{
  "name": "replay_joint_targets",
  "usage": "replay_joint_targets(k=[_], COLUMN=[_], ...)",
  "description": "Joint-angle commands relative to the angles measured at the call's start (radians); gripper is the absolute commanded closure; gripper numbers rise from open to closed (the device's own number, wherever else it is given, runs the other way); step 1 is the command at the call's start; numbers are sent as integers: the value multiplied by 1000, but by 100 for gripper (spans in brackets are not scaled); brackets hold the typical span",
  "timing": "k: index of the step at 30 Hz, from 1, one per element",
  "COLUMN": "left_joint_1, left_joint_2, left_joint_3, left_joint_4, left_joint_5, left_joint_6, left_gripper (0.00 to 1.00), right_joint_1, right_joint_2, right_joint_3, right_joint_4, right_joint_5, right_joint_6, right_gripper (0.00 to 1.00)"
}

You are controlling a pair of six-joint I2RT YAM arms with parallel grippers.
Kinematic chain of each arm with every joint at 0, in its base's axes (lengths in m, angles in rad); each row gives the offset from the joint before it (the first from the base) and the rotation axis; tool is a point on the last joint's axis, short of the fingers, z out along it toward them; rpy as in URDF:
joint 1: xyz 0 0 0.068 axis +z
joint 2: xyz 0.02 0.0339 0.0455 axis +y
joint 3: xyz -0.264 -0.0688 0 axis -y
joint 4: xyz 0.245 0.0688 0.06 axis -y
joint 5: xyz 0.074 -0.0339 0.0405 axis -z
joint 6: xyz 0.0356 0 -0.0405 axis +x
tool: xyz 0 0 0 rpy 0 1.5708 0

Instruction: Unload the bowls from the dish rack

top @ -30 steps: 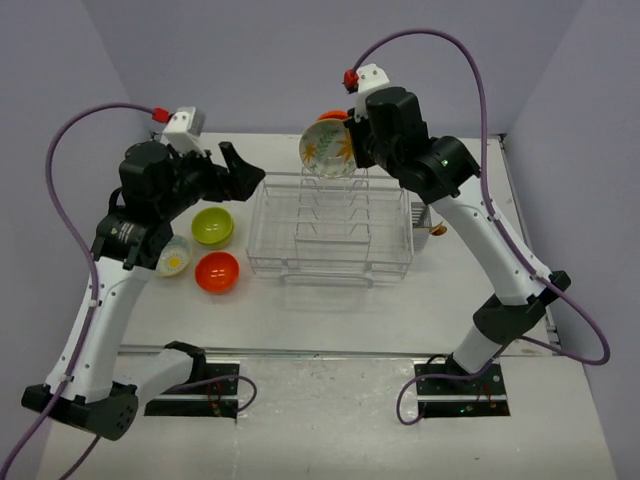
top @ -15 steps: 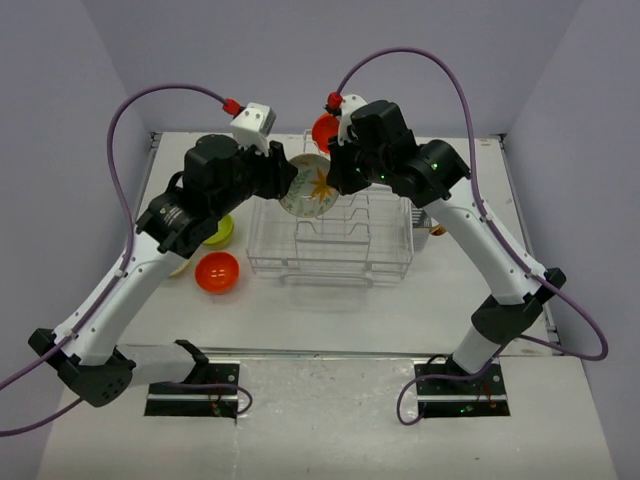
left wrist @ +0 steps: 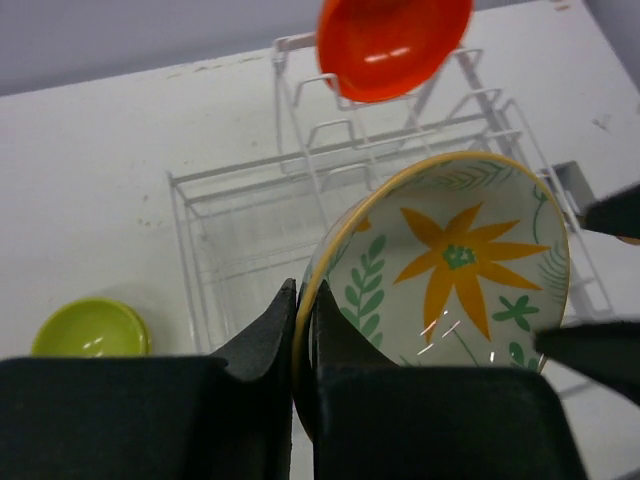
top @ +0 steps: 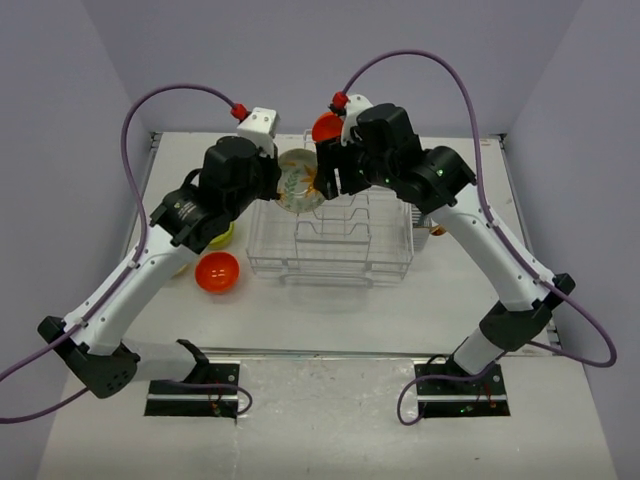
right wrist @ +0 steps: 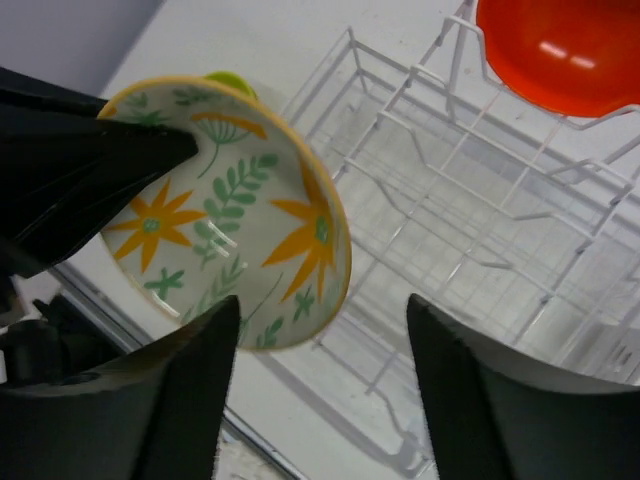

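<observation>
Handover above rack: left gripper pinches flower bowl rim, right gripper spread wide; next, probably carry bowl left of rack.

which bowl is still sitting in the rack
The orange-red bowl standing upright in the dish rack; the flowered bowl is clamped in the left tool.

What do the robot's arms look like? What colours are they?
The left arm and right arm match: smooth white links joined by chunky black joints. Each trails a long purple cable ending in a red plug beside a small white box on the wrist. The fingers are black and wedge-shaped.
</observation>
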Motion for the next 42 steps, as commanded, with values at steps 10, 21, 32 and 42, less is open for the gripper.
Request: replay_joint_targets(k=[10,21,32,42], left_joint_1=[564,988,1035,1086], left_joint_2=[-198,-187,-222,-248], left_joint_3=[-96,-450,-746,-866], left_joint_4=[-137,-32,127,218], left_joint_5=[-207,-32,-61,-52], left_joint_6=[-390,-565,-722,-742], left_gripper=[100,100,100,100], right_joint_1=[8,7,8,8], right_joint_2=[-257,-446,-556,-544], right_joint_3=[-228,-423,-510,-548], right_joint_4=[117,177,212,267], right_joint_5=[47,56,-2,-67], right_joint_6=[-9,-32,-29,-46], right_gripper=[8,1,1,1])
